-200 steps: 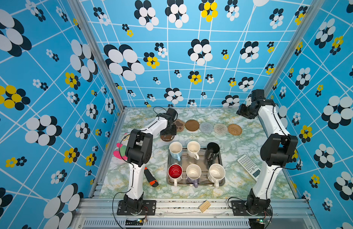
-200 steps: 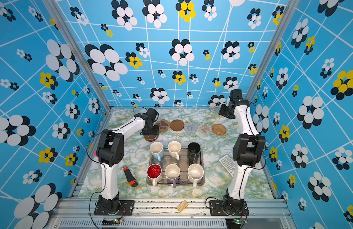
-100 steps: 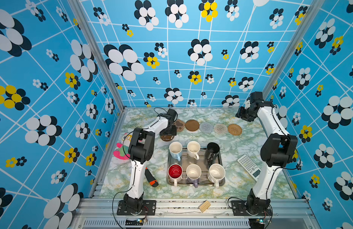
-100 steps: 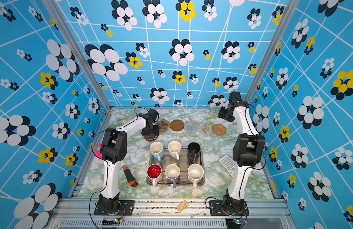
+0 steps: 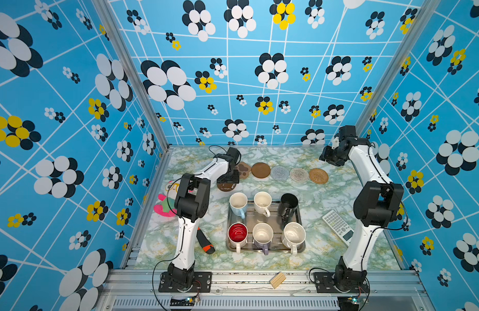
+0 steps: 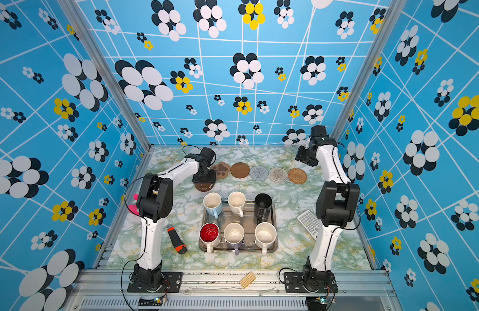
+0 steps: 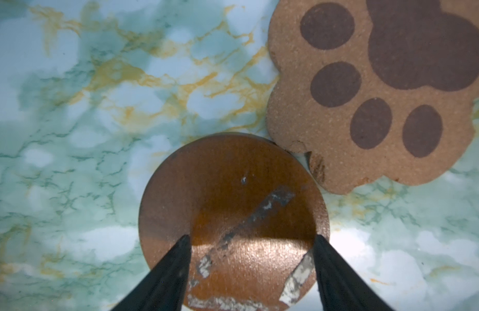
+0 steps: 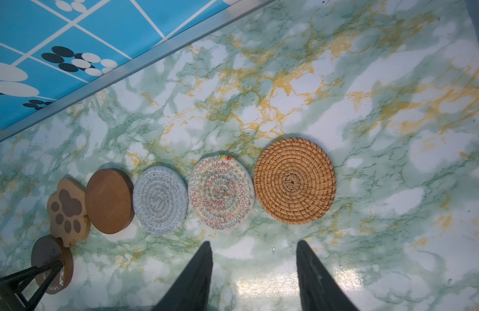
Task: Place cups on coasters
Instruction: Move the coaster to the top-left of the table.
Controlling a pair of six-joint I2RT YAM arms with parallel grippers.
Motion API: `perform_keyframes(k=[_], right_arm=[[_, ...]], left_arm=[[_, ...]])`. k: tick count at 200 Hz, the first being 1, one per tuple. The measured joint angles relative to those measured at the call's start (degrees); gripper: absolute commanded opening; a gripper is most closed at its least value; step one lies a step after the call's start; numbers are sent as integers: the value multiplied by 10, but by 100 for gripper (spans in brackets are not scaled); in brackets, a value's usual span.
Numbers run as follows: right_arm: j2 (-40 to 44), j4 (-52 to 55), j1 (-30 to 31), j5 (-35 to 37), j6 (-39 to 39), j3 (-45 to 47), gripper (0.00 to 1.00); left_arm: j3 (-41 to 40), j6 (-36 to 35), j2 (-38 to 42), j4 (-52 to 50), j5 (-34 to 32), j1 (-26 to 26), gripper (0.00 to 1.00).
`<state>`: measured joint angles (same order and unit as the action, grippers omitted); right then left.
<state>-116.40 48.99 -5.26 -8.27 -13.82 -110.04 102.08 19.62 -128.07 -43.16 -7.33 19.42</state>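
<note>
Arms both stretch toward the back of the bench (image 5: pixel 327 194). There the left hand (image 7: pixel 252 242) points down over the brown disc (image 7: pixel 233 204), fingers spread. The right hand (image 8: pixel 254 247) hovers high, fingers apart, empty.

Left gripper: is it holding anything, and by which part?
Nothing held. The left gripper stands open over the dark brown disc, fingertips inside its rim, not clamping it.

No legible text or numbers anywhere; calculator (image 5: pixel 338 225) keys too small, blurred.
</note>
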Motion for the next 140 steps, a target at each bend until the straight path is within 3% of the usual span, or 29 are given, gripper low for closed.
perform_keyframes(k=[140], right_arm=[[18,-2,0,0,0,24,53]], left_arm=[[179,-17,-102,-65,-56,-49,72]])
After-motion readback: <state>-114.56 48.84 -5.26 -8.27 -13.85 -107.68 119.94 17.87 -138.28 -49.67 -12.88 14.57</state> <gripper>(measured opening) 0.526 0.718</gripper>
